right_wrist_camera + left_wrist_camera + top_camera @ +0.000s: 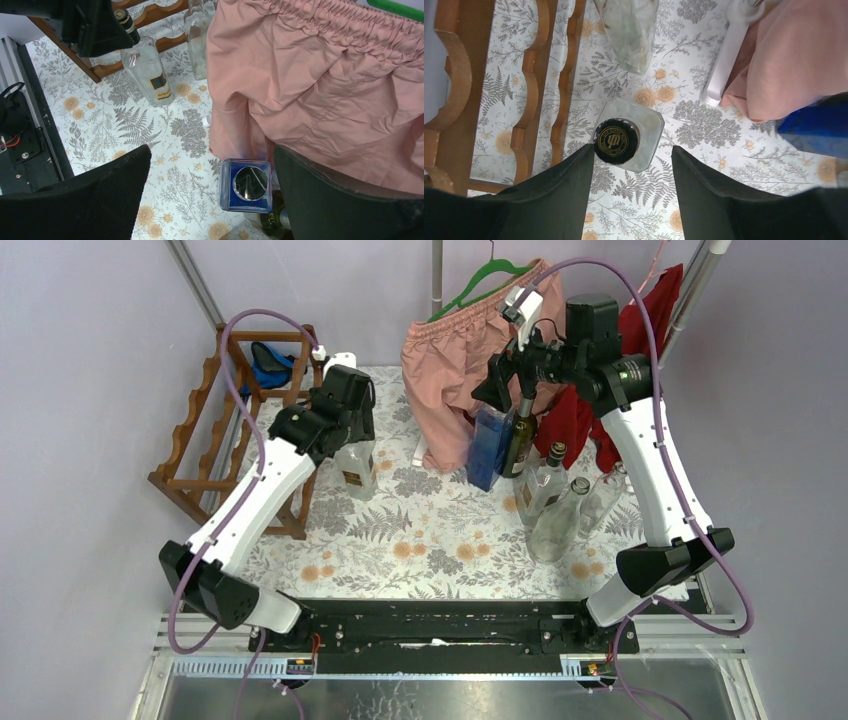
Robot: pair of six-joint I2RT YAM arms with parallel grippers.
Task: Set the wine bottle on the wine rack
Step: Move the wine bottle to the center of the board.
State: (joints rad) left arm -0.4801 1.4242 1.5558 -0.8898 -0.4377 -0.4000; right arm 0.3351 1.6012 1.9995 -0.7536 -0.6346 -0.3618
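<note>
Nearest the lens: dark fingers (559, 200) of the left hand (633, 150), spread apart and gripping nothing. Directly below, closer to the left finger: the black-and-gold cap of a square clear bottle (646, 132), upright on the counter (704, 125), just beside the wine rack (529, 75). Contact between that fingertip and the cap: impossible to judge. Rack cut off by the frame edge in this view.

Right hand (212, 147) likewise released, jaws wide, above a blue square bottle (230, 195) with a mirror-bright cap. Touching or just beside it, the dark green wine bottle (518, 445): upright on the counter, well apart from the rack, top hidden under the right hand from overhead, only a sliver at the wrist view's bottom edge.

Pale cloth printed with ferns and orange flowers over the counter; lilac walls; metal frame posts. Pink shorts (450, 370) on a green hanger (480, 280); red garment (580, 410) partly behind the right arm. Something blue (268, 365) behind the rack's bars, too small to identify.

Counted: two arms, one rack, six bottles from overhead, three of them clear bottles (555, 520) grouped at the right. One more clear bottle (197, 40) beside the shorts, not made out from overhead.
</note>
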